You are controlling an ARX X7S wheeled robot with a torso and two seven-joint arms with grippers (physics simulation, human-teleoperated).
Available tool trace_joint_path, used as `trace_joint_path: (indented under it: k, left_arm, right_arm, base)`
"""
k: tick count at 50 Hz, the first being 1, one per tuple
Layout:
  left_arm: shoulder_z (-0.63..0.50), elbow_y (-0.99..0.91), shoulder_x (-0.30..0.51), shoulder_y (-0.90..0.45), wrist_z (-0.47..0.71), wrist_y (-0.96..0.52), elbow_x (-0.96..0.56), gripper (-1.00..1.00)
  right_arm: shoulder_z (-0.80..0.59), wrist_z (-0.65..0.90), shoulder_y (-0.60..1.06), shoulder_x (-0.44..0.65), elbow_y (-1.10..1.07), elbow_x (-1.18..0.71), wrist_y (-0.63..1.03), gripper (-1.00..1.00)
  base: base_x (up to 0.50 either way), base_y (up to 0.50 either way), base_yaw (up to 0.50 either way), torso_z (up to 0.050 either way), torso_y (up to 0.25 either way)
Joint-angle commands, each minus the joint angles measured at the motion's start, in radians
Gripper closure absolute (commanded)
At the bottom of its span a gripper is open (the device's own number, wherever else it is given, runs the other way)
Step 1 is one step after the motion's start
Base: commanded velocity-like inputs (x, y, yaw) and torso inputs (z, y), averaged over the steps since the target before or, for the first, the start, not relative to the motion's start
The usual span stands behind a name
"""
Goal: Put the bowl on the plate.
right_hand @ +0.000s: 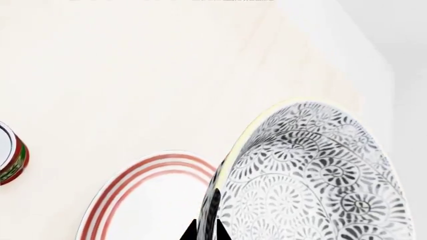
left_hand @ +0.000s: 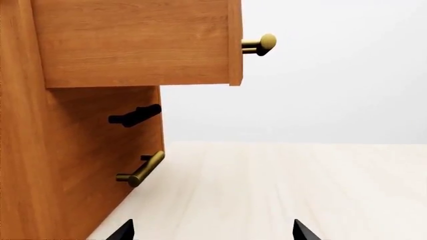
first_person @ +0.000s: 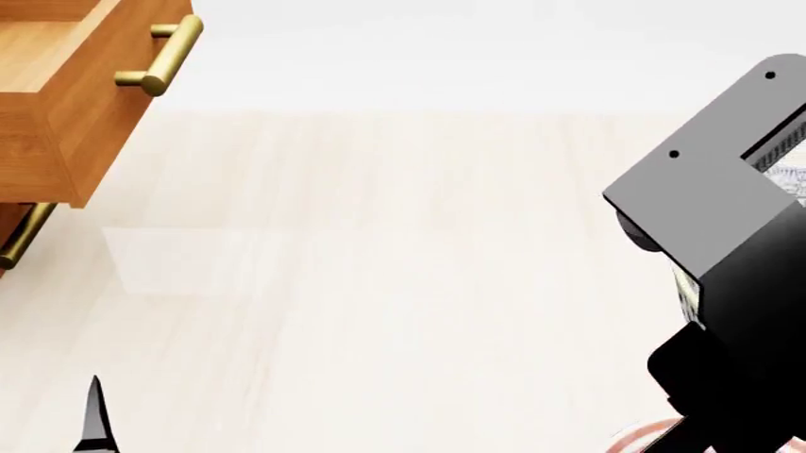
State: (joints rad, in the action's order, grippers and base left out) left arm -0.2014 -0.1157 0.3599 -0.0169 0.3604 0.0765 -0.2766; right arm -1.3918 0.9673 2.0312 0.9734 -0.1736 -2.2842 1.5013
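Table (first_person: 377, 283): pale wood top filling most of the head view, from the lower edge to a light backdrop along the top.
Cabinet (left_hand: 67, 165): orange-brown wood, left side of the left wrist view; in the head view it shows at the upper left corner.
Drawer (left_hand: 133, 42): pulled out of the cabinet, upper left of the left wrist view, with a brass handle (left_hand: 260, 45) on its front; a second brass handle (left_hand: 141, 169) sits lower on the cabinet face.
Right arm (first_person: 724, 283): dark grey housing filling the right edge of the head view.
Bowl (right_hand: 313, 180): white with dense grey floral pattern, lower right of the right wrist view, tilted on edge and raised above the table.
Plate (right_hand: 150, 200): white with red rings, lower centre of the right wrist view, flat on the table, partly behind the bowl.
Can (right_hand: 12, 160): red and green side, left edge of the right wrist view, well apart from the plate.
Right gripper (right_hand: 207, 227): clamped over the bowl's rim, dark fingers on either side of the wall.
Left gripper (left_hand: 212, 231): two black fingertips spread wide, nothing between them, low over the table.
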Motion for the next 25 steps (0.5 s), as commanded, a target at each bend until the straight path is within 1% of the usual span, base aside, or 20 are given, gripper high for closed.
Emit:
trace_joint_path:
  k: [1, 7, 25]
  left_arm:
    - [0.001, 0.007, 0.002, 0.000, 0.003, 0.004, 0.000, -1.00]
    - [-0.001, 0.006, 0.002, 0.000, 0.004, 0.003, -0.002, -1.00]
    - [-0.011, 0.018, 0.002, -0.006, 0.004, 0.007, 0.004, -1.00]
  right_arm:
    - [0.048, -0.083, -0.058, -0.020, 0.018, 0.129, -0.005, 1.00]
    - [0.048, -0.099, -0.081, -0.009, 0.010, 0.149, -0.021, 1.00]
    - [0.017, -0.072, -0.090, 0.046, -0.040, 0.109, -0.054, 1.00]
  base:
    - [0.00, 0.00, 0.00, 0.000, 0.000]
    - [0.00, 0.00, 0.00, 0.000, 0.002]
    - [0.00, 0.00, 0.00, 0.000, 0.000]
